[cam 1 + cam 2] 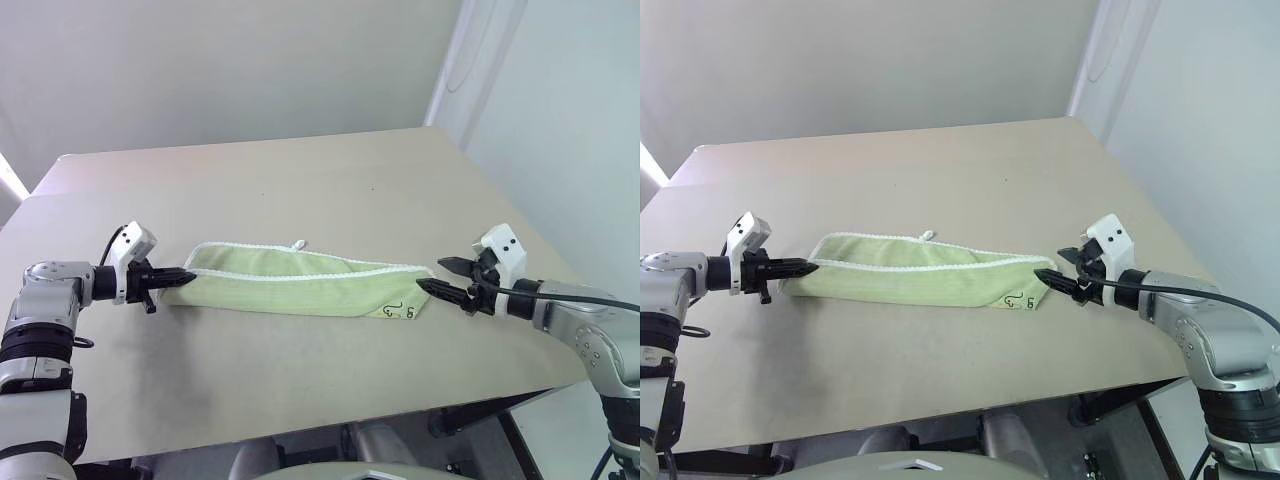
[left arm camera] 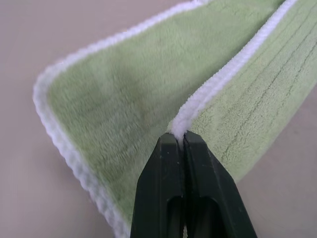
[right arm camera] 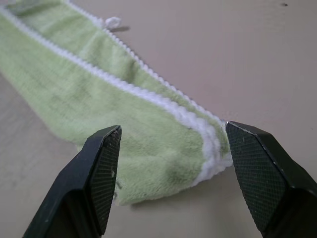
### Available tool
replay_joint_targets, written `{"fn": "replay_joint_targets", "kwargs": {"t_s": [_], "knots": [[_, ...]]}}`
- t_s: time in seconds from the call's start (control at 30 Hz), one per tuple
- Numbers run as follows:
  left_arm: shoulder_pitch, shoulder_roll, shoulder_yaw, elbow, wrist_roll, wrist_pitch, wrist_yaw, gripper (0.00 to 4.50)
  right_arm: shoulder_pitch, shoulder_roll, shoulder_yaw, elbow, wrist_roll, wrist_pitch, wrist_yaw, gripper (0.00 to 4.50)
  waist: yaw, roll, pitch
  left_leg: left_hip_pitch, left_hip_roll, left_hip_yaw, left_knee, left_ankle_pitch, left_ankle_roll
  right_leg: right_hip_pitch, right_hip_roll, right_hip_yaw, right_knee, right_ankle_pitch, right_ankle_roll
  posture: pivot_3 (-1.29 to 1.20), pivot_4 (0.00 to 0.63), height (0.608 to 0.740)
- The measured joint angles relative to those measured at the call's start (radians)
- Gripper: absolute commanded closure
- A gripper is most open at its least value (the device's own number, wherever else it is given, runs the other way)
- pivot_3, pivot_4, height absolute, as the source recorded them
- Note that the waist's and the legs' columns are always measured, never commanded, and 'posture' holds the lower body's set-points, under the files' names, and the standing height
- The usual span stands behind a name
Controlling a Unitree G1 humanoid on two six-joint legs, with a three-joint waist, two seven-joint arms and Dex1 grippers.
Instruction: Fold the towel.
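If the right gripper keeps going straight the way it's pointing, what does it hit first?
Most likely the near end of the towel: the open right gripper points at it, one finger either side, though the gap is hard to judge.

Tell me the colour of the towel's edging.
White, on the light yellow-green towel; the edging shows best in the left wrist view.

A beige bench (image 1: 330,180) is filling most of the scene, its bare matte top running back to the far edge. A plain pale wall (image 1: 220,60) is rising behind that far edge. Beyond the far right corner a white vertical frame (image 1: 478,55) is standing, and a light wall (image 1: 570,140) is running along the bench's right edge.
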Motion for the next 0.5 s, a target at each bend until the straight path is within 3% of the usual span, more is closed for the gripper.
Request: {"fn": "replay_joint_targets", "kwargs": {"t_s": [0.3,0.5], "knots": [[0.023,-0.014,-0.001,-0.052,-0.005,0.026,0.031,4.49,-0.066,0.011,0.035,0.192,-0.074,-0.046,0.025,0.97,0.001,0.0,0.0,-0.001,0.0,0.0,0.0,0.0,0.0,0.0,0.0,0.0,0.0,0.0,0.0,0.0,0.0,0.712],[0.022,-0.014,-0.005,-0.058,-0.006,0.036,0.045,4.49,-0.066,0.026,0.09,0.201,-0.087,-0.043,0.069,0.97,-0.002,0.0,0.0,0.0,0.0,0.0,0.0,0.0,0.0,0.0,0.0,0.0,0.001,0.0,0.0,0.0,0.0,0.712]]}}
